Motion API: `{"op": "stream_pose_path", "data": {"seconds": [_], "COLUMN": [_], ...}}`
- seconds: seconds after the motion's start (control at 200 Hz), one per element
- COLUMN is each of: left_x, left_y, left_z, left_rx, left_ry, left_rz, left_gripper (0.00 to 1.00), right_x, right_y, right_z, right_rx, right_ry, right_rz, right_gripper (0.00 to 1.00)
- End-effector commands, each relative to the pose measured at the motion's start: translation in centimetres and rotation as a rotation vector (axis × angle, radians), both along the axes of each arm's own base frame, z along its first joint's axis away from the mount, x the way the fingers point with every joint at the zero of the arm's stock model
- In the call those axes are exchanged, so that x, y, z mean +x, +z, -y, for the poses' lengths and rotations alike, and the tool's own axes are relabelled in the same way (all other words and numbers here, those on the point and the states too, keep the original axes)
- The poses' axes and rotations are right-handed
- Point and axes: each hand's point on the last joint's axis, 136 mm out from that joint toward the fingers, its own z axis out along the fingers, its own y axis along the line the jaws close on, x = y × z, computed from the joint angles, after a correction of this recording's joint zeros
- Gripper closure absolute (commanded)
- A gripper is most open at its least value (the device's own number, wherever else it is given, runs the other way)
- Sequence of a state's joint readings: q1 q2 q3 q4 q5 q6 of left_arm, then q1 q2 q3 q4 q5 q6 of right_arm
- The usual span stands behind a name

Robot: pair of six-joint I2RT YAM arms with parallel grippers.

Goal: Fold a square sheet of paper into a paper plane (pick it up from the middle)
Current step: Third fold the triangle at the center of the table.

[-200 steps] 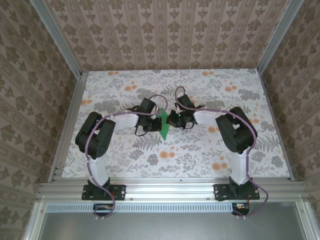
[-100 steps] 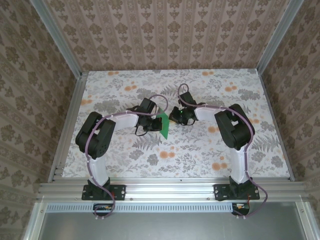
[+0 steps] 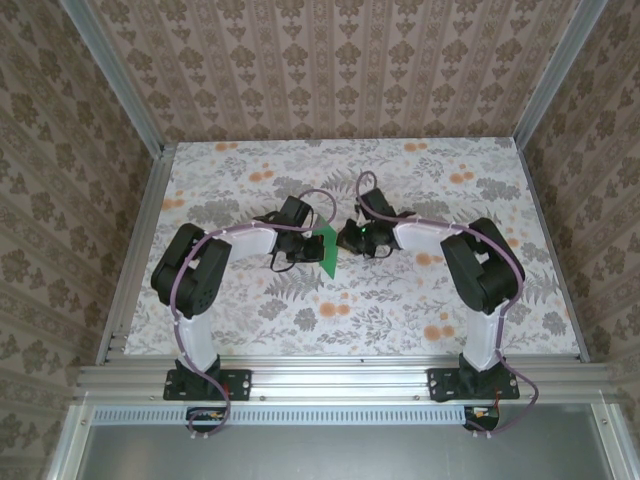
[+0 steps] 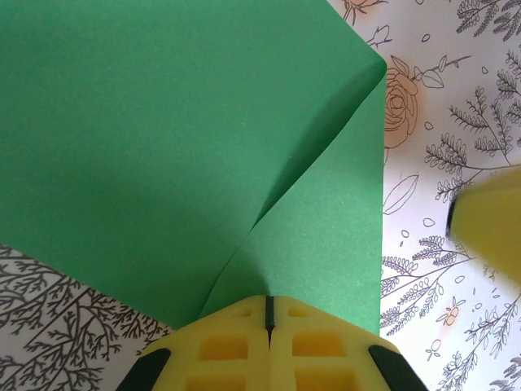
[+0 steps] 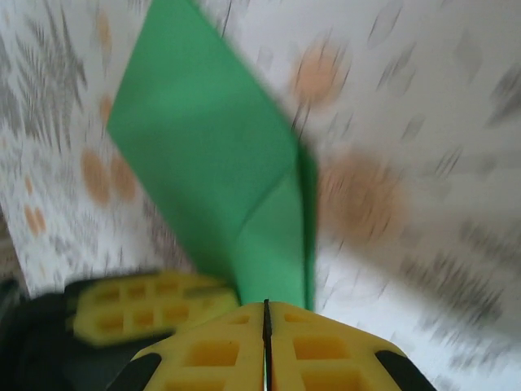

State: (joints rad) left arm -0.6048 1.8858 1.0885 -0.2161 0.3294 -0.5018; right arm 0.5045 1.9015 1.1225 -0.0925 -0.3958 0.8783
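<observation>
The square sheet of paper point(image 3: 328, 250) is bright green, partly folded, and lies on the table between the two wrists. My left gripper point(image 4: 269, 300) is shut on the paper's point(image 4: 187, 138) near edge, where one flap bends along a diagonal crease. My right gripper point(image 5: 265, 303) is nearly shut, and the paper point(image 5: 220, 163) runs down behind its fingertips. In the left wrist view a right finger point(image 4: 491, 221) shows blurred, apart from the paper's right edge. The left fingers point(image 5: 146, 314) lie just left of the right gripper.
The floral tabletop point(image 3: 400, 300) is walled by patterned panels, with an aluminium rail point(image 3: 340, 375) along the near edge. Both arms reach inward and nearly meet at the table's middle, with the left gripper point(image 3: 305, 247) and right gripper point(image 3: 348, 238) a short way apart.
The right arm's elbow has swung outward to the right and its wrist is still moving. The paper has stayed on the table. The left arm has stayed put.
</observation>
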Motion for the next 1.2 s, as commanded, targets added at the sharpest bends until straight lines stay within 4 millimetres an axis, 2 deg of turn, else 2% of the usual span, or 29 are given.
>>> {"op": "stream_pose_path", "data": {"seconds": [0.0, 0.375, 0.72, 0.86, 0.94, 1.005, 1.135, 1.195], "left_x": [-1.9, -1.9, -1.8, -1.7, -1.7, -1.7, -1.9, -2.0], "left_y": [-3.2, -3.6, -3.8, -3.7, -3.7, -3.5, -1.8, -0.5], "left_z": [-2.4, -2.6, -2.7, -2.6, -2.5, -2.3, -1.0, -0.4], "left_rx": [0.134, 0.143, 0.15, 0.148, 0.146, 0.137, 0.094, 0.069], "left_ry": [0.031, 0.056, 0.061, 0.06, 0.05, 0.028, -0.072, -0.109], "left_rz": [-0.092, -0.101, -0.1, -0.096, -0.093, -0.085, -0.034, -0.002], "left_gripper": [1.0, 1.0, 1.0, 1.0, 1.0, 1.0, 1.0, 1.0], "right_x": [-2.6, -6.2, -10.2, -12.2, -13.1, -13.2, -10.9, -9.5], "right_y": [0.4, -3.4, -6.0, -6.3, -5.6, -4.1, 0.4, 2.1], "right_z": [-1.3, -2.7, -0.1, 0.7, 1.0, 0.7, 0.8, 1.7], "right_rx": [0.06, 0.051, -0.073, -0.102, -0.098, -0.057, -0.014, -0.025], "right_ry": [0.034, 0.085, 0.099, 0.118, 0.137, 0.154, 0.127, 0.091], "right_rz": [-0.045, -0.175, -0.287, -0.324, -0.323, -0.287, -0.109, -0.02], "right_gripper": [0.9, 0.91, 0.9, 0.9, 0.9, 0.9, 0.86, 0.82]}}
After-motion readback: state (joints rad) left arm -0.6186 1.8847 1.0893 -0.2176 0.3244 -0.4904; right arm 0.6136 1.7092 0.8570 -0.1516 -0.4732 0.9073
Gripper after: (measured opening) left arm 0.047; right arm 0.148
